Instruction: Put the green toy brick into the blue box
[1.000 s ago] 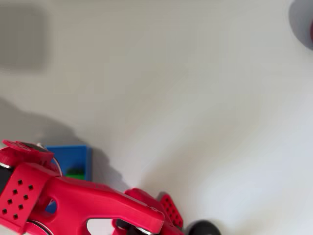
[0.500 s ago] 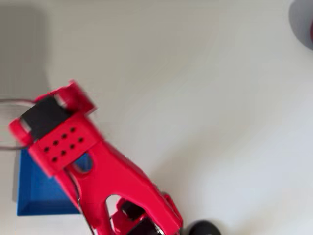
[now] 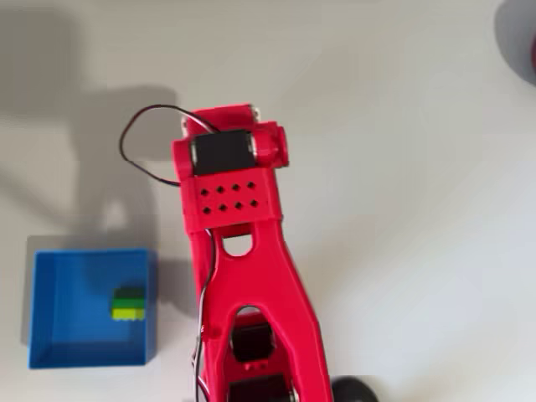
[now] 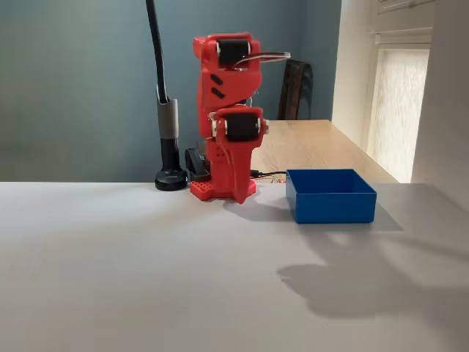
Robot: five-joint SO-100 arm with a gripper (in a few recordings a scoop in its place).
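Green toy brick point(image 3: 128, 303), a small studded block banded dark green and lime, lying on the floor of the blue box point(image 3: 59, 335) on the white bench point(image 3: 402, 209); the red arm's point(image 3: 243, 276) fingers shut on nothing.

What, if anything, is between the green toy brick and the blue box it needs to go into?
Nothing visible: the green toy brick already lies on the floor of the blue box, toward its right wall in the overhead view, and the red arm is beside the box.
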